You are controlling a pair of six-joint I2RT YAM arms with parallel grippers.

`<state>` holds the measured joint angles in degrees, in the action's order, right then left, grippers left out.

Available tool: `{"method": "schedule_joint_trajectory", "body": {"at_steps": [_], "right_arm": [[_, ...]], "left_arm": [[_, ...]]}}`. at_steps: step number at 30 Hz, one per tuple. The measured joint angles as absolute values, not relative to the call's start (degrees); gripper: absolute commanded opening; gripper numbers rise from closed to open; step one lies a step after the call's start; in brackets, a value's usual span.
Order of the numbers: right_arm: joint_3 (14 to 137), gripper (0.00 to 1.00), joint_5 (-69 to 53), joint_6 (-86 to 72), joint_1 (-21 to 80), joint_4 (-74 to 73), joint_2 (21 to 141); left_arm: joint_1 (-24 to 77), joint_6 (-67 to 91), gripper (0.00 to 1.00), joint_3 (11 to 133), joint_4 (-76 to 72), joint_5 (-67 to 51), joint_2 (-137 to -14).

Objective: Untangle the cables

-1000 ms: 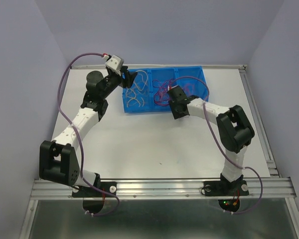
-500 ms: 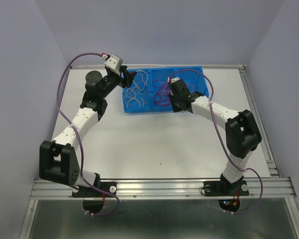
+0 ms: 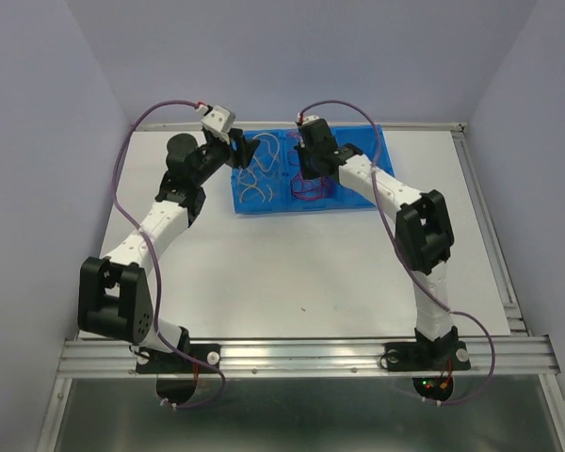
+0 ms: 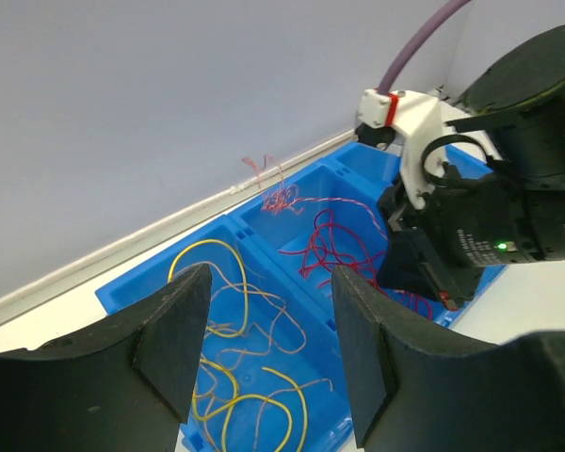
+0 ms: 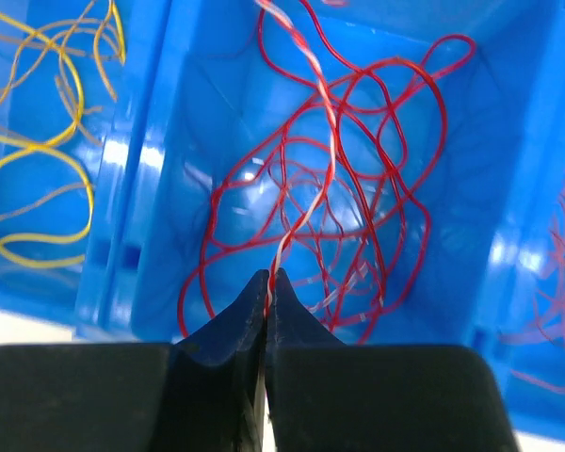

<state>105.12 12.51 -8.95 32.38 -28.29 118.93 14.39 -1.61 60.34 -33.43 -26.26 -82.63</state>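
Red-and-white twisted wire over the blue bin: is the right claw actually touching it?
Touching. The right wrist view shows the right gripper shut, with the red-and-white twisted wire pinched between its fingertips and running up from them.

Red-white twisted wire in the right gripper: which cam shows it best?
Right wrist: the twisted wire runs up from the shut right gripper across the red cables. Left wrist shows only a thin pale strand; top external hardly resolves it.
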Motion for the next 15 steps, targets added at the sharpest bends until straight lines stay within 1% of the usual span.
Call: {"method": "schedule_joint_trajectory", "body": {"at_steps": [3,7,11,15], "right_arm": [[108.51,0.00,13.19,-8.82,32.38,-28.77,123.48],[108.90,0.00,14.17,-8.84,32.38,-30.24,126.08],[108.73,0.00,14.59,-8.82,32.38,-30.81,125.64],[102.10,0.01,13.93,-8.69,32.38,-28.47,120.68]], "left_arm": [[14.37,-1.61,0.64,60.34,-33.17,-26.33,-82.91],[14.35,-1.61,0.64,60.34,-33.19,-26.33,-83.02],[14.35,-1.61,0.64,60.34,-33.21,-26.35,-83.57],[14.15,-1.61,0.64,60.34,-33.17,-26.37,-84.27]]}}
